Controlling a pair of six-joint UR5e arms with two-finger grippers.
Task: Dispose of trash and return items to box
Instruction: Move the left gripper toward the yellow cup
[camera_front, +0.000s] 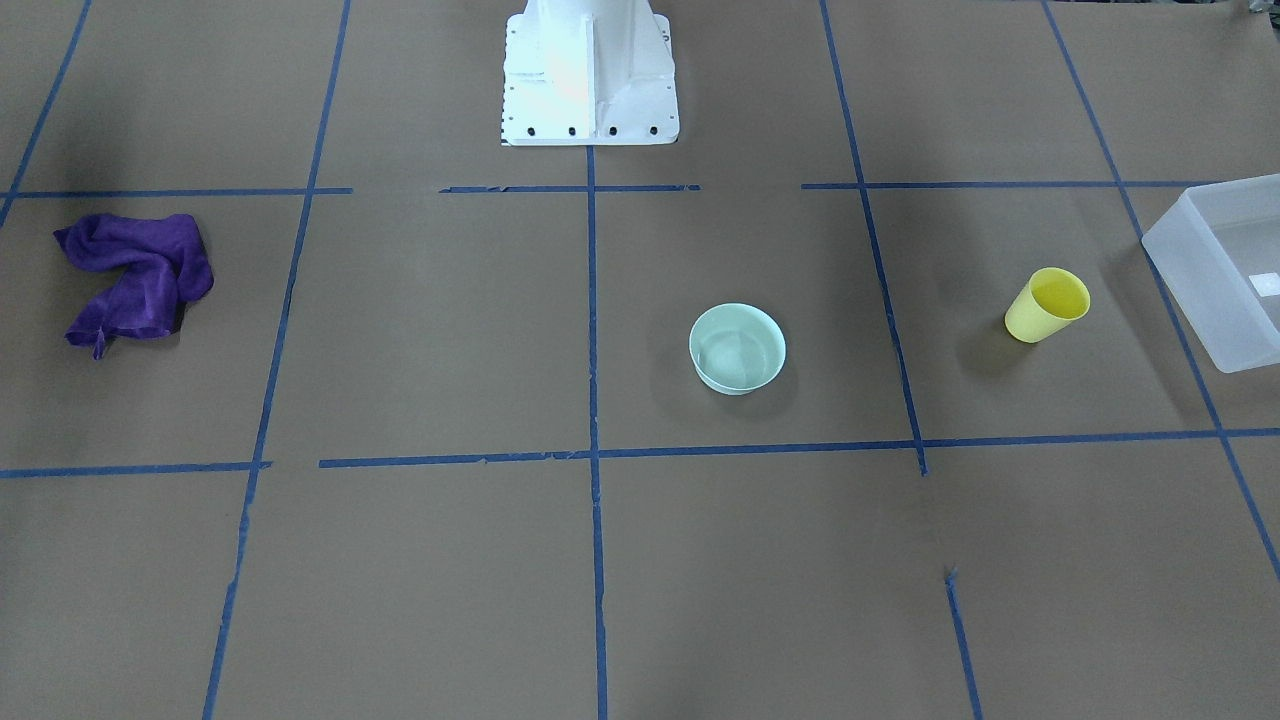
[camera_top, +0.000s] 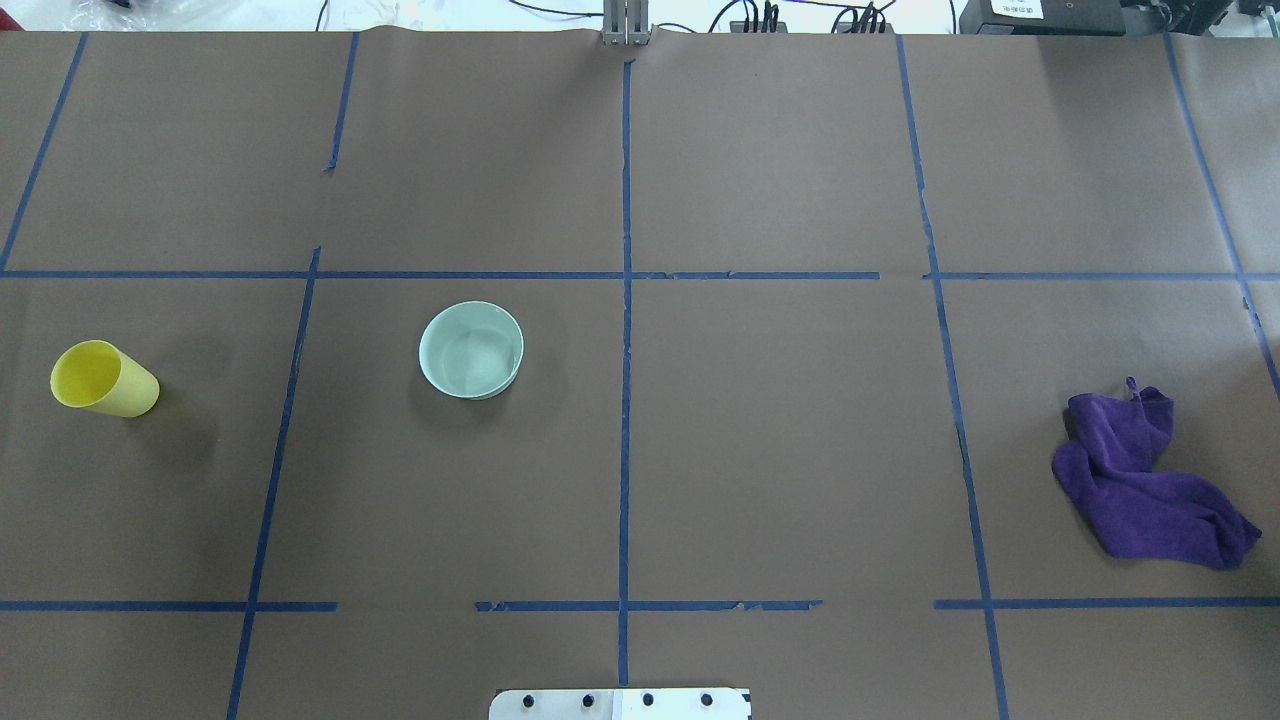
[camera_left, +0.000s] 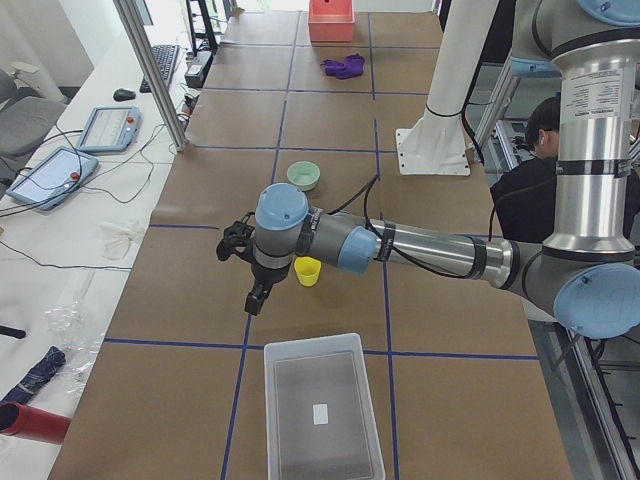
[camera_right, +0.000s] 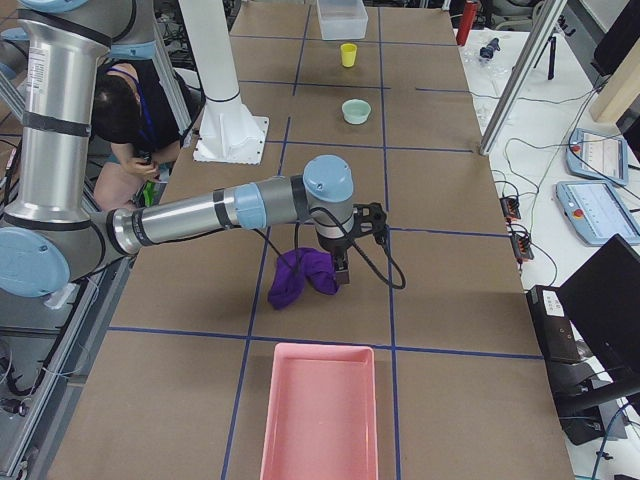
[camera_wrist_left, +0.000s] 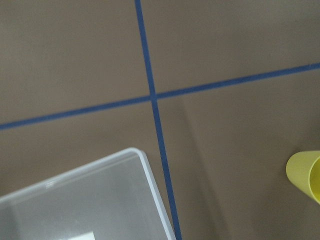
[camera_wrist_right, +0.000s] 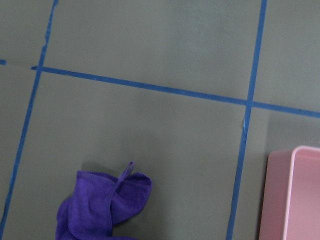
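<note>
Yellow cup (camera_front: 1047, 305) stands near table's left edge, close to frosted box (camera_front: 1225, 270); mint bowl (camera_front: 737, 348) nearer centre. Nothing boxed yet; left gripper (camera_left: 256, 296) hangs by cup, right gripper (camera_right: 342, 272) over purple cloth (camera_right: 300, 275) near right edge. State of jaws: cannot tell. Next: lower, pinch cup rim.

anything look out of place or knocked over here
Nothing is spilled or tipped. The crumpled purple cloth lies in a loose heap; the small yellow plastic cup and pale mint-green round bowl stand upright, outside the translucent white plastic bin.
</note>
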